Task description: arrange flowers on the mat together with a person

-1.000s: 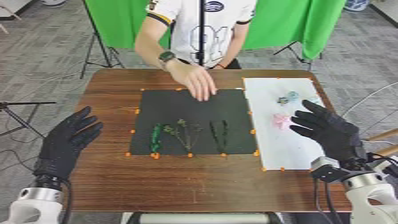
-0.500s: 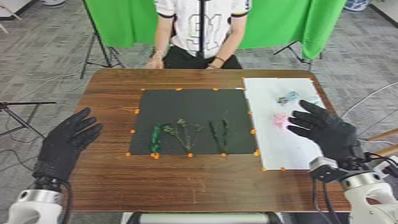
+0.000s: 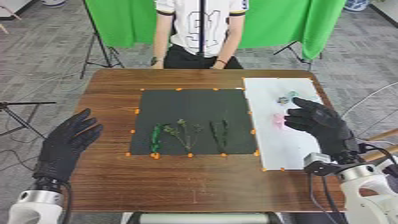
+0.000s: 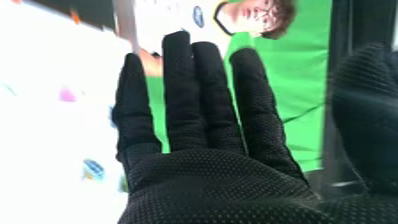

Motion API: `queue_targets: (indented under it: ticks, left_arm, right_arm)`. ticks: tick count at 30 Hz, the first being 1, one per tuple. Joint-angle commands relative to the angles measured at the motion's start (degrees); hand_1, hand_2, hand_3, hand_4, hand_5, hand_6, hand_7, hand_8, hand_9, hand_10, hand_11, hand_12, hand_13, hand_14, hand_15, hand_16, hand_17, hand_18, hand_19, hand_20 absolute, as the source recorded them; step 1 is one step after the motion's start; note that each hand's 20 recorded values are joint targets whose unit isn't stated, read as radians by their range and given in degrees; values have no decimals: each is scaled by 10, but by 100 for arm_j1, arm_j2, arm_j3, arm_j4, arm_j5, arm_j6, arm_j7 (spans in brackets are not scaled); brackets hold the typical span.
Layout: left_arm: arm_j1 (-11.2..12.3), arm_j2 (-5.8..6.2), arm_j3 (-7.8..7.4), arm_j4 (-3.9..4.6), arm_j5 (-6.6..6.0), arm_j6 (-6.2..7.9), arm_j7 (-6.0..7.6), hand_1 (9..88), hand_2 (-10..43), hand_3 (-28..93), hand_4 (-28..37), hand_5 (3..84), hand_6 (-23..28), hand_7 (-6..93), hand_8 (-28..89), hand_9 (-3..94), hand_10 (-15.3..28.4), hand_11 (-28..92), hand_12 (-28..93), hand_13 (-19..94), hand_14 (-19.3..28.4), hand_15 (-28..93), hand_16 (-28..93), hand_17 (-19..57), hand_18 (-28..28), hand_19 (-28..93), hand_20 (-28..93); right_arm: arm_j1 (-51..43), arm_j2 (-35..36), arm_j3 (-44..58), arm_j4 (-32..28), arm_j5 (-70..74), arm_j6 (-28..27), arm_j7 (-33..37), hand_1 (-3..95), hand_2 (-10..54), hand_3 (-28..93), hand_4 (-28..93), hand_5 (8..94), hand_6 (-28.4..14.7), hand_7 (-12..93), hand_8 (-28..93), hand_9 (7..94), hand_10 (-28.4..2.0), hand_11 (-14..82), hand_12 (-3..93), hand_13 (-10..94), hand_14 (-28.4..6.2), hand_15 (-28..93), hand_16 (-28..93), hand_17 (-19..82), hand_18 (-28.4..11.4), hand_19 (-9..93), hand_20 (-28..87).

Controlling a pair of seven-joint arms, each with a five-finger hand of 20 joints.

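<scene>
The robot's right hand, open and gripping nothing, hangs over the white rectangular sheet, probably to be near the loose blooms waiting there. A small, pale pink flower lies just left of its fingertips, and a little blue-and-green flower cluster just beyond them. Well to the left of that hand, the stems share the dark rectangular mat, likely set side by side, roots of the bouquet nearest the robot, so that blooms can go above them: a bright green leafy stem, a thin branching sprig spreading at its top, and two dark slender stems nearly parallel. The left hand, also open, is beside the mat's left, apparently leaving the work to the right.
</scene>
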Motion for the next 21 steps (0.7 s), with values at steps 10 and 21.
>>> queue_targets:
  ticks: [10,21]
  left_arm:
    - [161,82,-87,-56,-37,75,-47,237,-9,727,-223,373,33,189,-88,338,133,241,168,306,158,278,24,-38,244,470,58]
    - [92,85,-108,-23,21,-91,-187,234,-9,729,-223,374,33,189,-88,337,133,241,169,306,158,278,24,-38,244,471,59]
  right_arm:
    - [1926,2380,-2211,879,-6772,1612,1497,273,-82,869,-278,438,-9,262,-155,450,-93,206,230,428,-82,413,207,164,-195,572,342]
    - [2981,3051,-3939,1006,-7417,2027,3457,262,-92,857,-275,456,-20,280,-144,453,-117,275,263,444,-95,515,198,195,-186,653,377]
